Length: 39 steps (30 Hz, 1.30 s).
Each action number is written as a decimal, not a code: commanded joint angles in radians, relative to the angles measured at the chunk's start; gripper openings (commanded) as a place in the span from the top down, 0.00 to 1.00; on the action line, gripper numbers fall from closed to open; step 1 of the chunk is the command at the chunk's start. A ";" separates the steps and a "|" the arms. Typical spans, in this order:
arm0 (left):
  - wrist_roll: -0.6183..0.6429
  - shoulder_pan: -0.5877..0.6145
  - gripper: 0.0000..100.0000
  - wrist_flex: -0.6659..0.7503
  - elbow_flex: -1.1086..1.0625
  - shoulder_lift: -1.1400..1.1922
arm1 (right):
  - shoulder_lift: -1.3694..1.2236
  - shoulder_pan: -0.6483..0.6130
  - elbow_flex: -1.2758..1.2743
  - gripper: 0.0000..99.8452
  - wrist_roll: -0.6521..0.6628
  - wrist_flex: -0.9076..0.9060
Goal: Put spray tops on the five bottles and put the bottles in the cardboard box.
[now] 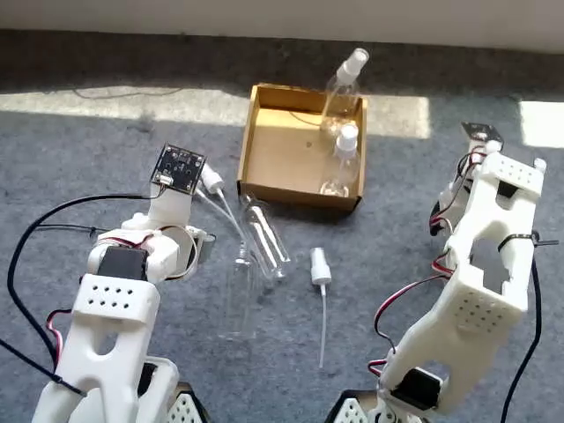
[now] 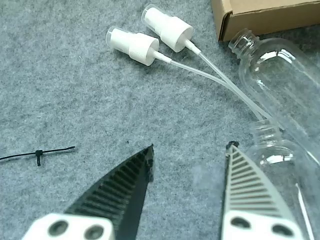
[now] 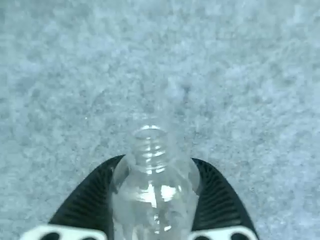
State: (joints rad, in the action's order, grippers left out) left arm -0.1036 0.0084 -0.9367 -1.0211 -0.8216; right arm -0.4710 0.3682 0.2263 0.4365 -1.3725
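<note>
we see left gripper (image 2: pixel 190 148) spread apart over carpet (image 2: pixel 75 100), near two loose tops (image 2: pixel 134 45) and two bare bottles (image 2: pixel 285 85). box (image 1: pixel 282 145) holds two capped bottles (image 1: pixel 341 163). right gripper (image 3: pixel 157 162) clamps an uncapped bottle (image 3: pixel 152 195).

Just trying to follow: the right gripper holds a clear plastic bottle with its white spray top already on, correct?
Not quite. The right gripper holds the clear plastic bottle, but its threaded neck is open, with nothing screwed on. The right wrist view shows this.
</note>
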 commanded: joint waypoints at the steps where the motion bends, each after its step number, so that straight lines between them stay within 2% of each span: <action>1: -0.008 -0.016 0.79 -0.021 0.059 -0.028 | 0.151 -0.002 0.005 1.00 0.000 -0.018; 3: -0.008 -0.044 0.79 -0.089 0.117 -0.028 | 0.219 -0.025 -0.038 1.00 0.000 -0.028; 7: -0.003 -0.200 0.79 -0.190 0.222 -0.018 | 0.394 -0.090 -0.191 1.00 0.000 -0.024; 12: 0.018 -0.360 0.79 -0.141 0.286 0.082 | 0.673 -0.174 -0.481 1.00 -0.003 0.093; 15: 0.097 -0.417 0.79 -0.140 0.366 0.219 | 0.835 -0.214 -0.670 1.00 -0.005 0.177; 20: 0.166 -0.472 0.79 -0.141 0.487 0.406 | 0.992 -0.297 -0.892 1.00 -0.008 0.185; 24: 0.204 -0.582 0.79 -0.132 0.544 0.496 | 1.018 -0.222 -0.924 1.00 -0.029 0.185; 30: 0.301 -0.702 0.79 0.025 0.559 0.668 | 1.018 -0.058 -0.921 1.00 0.002 0.193; 34: 0.408 -0.716 0.79 0.112 0.559 0.771 | 1.018 0.027 -0.924 1.00 0.083 0.194; 39: 0.585 -0.707 0.79 0.129 0.561 0.814 | 1.018 0.082 -0.921 1.00 0.126 0.194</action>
State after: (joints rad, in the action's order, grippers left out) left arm 0.3966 -0.6882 -0.8293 -0.5102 0.0008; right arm 0.5140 0.4158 -0.7050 0.5378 -1.1945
